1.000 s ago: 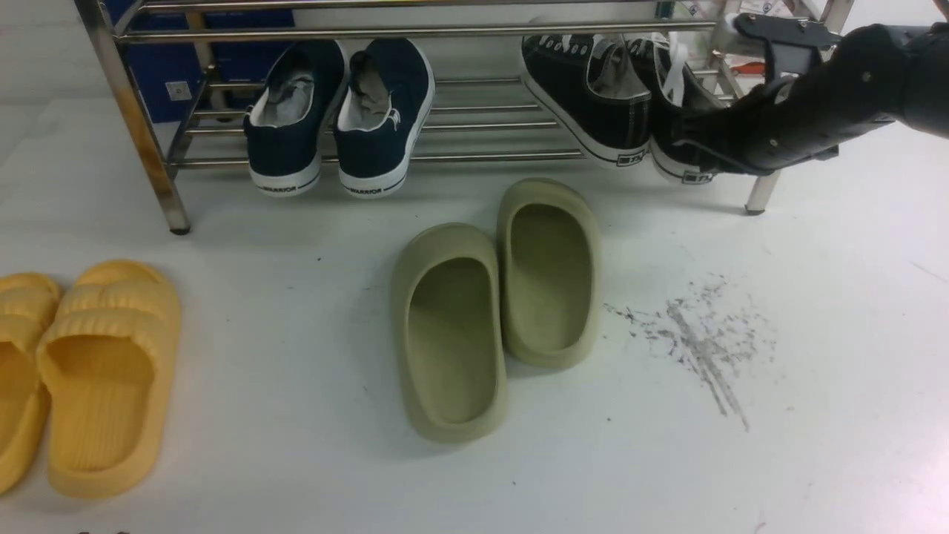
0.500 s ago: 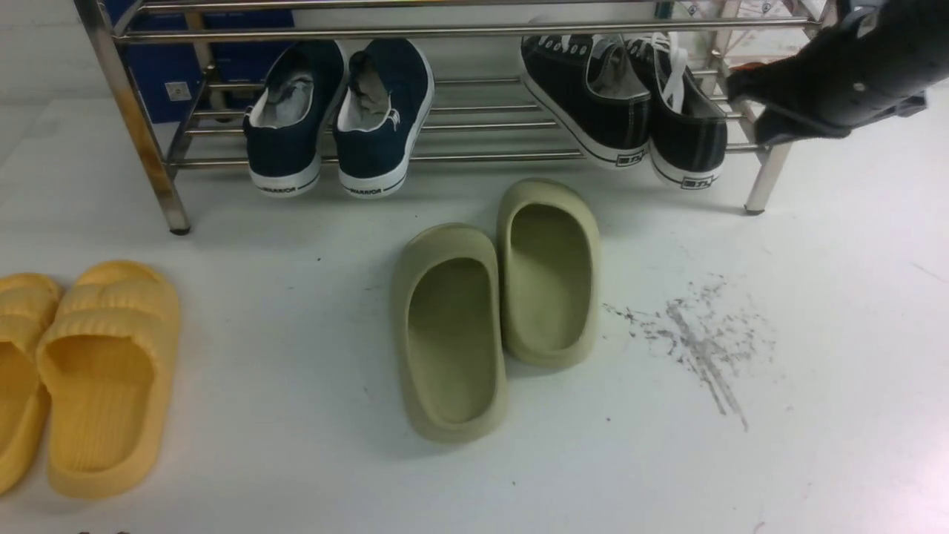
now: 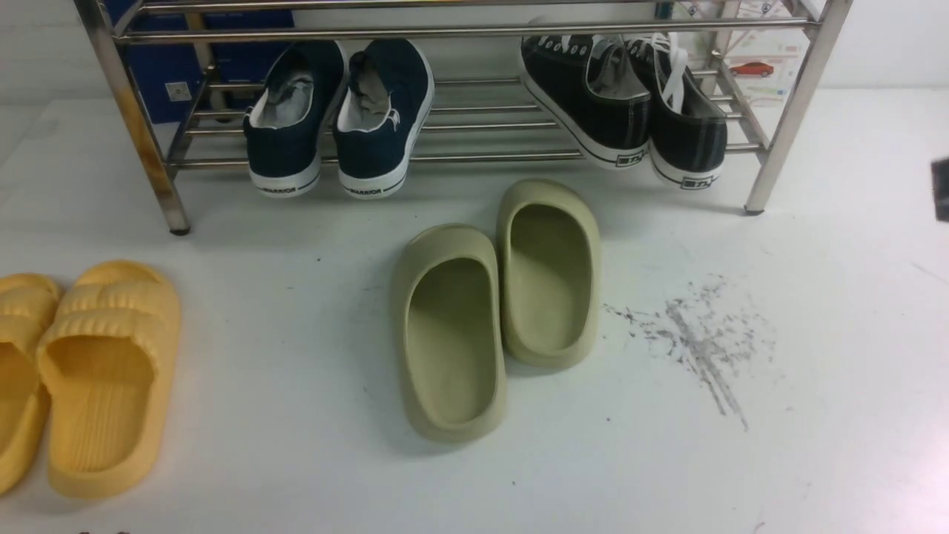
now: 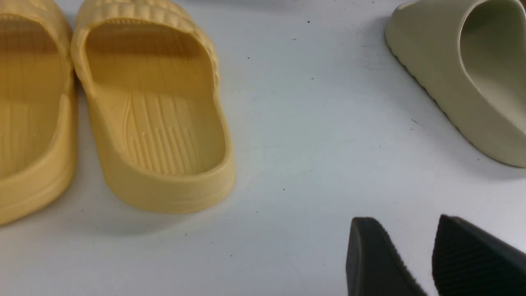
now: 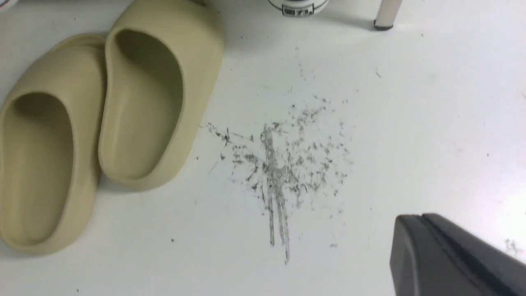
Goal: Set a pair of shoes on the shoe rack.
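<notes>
The pair of shoes, two black sneakers [image 3: 593, 96] [image 3: 689, 119] with white laces, sits heels outward on the lower bars at the right end of the steel shoe rack [image 3: 445, 32]. One white heel [image 5: 298, 6] and a rack leg [image 5: 386, 14] show in the right wrist view. My right gripper [image 5: 415, 218] is shut and empty, high over the white floor beside grey scuff marks. Only a dark sliver of that arm [image 3: 941, 189] shows in the front view. My left gripper [image 4: 404, 222] is open with nothing between its fingers, over the floor between a yellow and an olive slipper.
Navy slip-ons [image 3: 337, 119] rest on the rack's left part. Two olive slippers [image 3: 497, 304] lie on the floor in front of the rack, and yellow slippers [image 3: 104, 371] lie at the left. Grey scuff marks [image 3: 697, 334] stain the floor at the right.
My right arm has drawn back from the right black sneaker and off to the right, almost out of the front view. Both sneakers stay on the rack.
</notes>
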